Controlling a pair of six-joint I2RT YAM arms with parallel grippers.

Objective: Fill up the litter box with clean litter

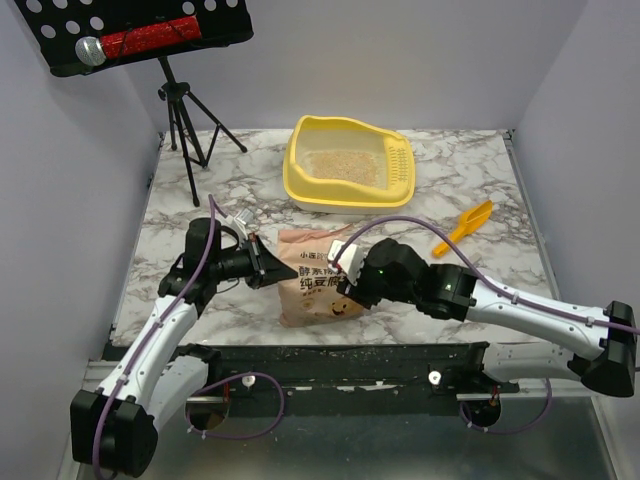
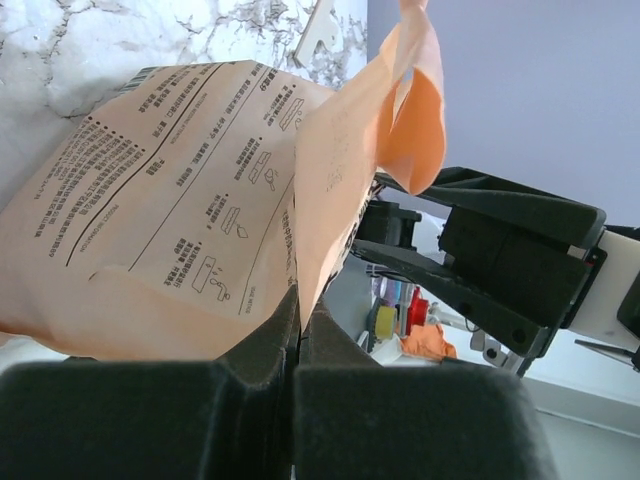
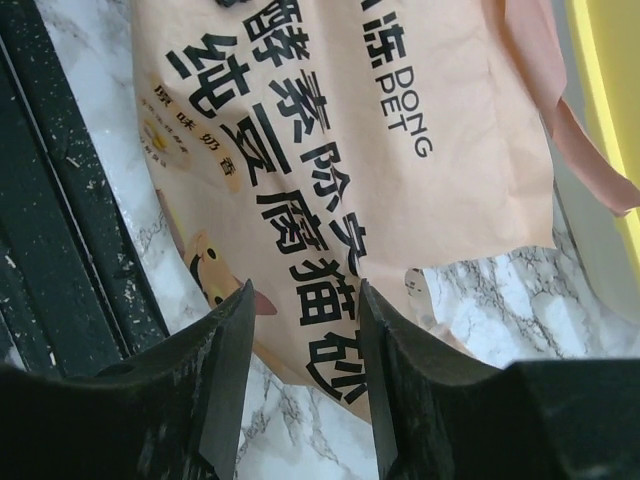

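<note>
Litter box sits at the far side of the table, so the trouble lies closer in. Nearest the arm bases, the bag is held up above the marble table with its printed face to the front. The left gripper is clamped on a thin fold at the bag's edge. The right gripper hangs by the printed face with its jaws apart, holding nothing. Holding it up like this likely puts the whole weight on that one pinched fold. The film could slip out or tear, or the bag could sag and dump its contents on the marble. Further out, the small scoop lies to the right, apart from the bag. Furthest back, the yellow box holds only a thin layer of clean litter. Its high rim could catch a low pour and send grains across the table.
</note>
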